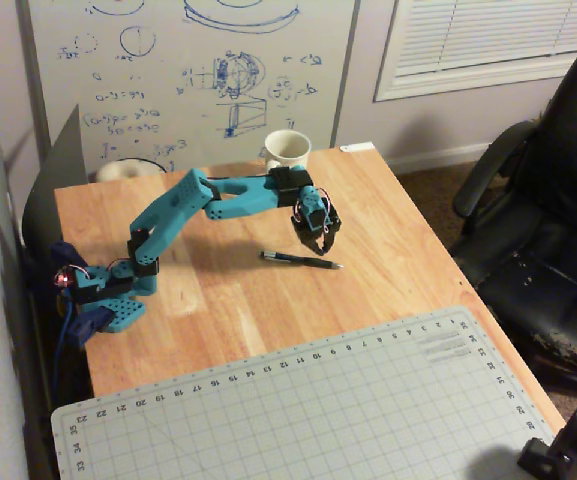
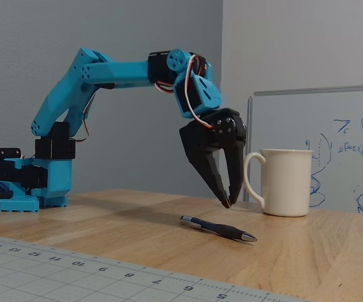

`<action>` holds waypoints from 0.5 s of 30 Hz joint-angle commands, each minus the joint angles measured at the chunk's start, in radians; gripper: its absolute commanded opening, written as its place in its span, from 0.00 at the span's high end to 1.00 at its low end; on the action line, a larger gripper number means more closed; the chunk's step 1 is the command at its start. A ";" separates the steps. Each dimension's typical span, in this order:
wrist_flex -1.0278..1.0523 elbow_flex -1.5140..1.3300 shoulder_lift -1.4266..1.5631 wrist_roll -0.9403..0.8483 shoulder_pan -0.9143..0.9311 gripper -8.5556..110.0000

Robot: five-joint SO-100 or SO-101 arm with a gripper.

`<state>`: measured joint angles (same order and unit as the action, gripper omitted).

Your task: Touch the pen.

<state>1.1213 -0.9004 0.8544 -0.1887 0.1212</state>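
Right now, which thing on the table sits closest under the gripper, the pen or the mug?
The pen, lying flat just below the gripper; the white mug stands upright off to the side.

The jaws (image 1: 317,243) hang just above and behind the pen (image 1: 301,260) lying on the wooden table (image 1: 228,310).

A cream mug (image 1: 288,148) stands upright at the far edge of the wooden surface (image 1: 218,300). A grey gridded cutting mat (image 1: 318,410) covers its near end. A scribbled whiteboard (image 1: 188,70) leans behind; a black office chair (image 1: 548,220) stands alongside.
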 commanded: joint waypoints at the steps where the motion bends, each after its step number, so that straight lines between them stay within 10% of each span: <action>1: -0.017 0.109 0.008 -0.008 0.000 0.92; 15: -0.008 0.107 -0.017 -0.008 -0.005 0.92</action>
<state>1.1213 -0.8836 0.7977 -0.1887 0.1212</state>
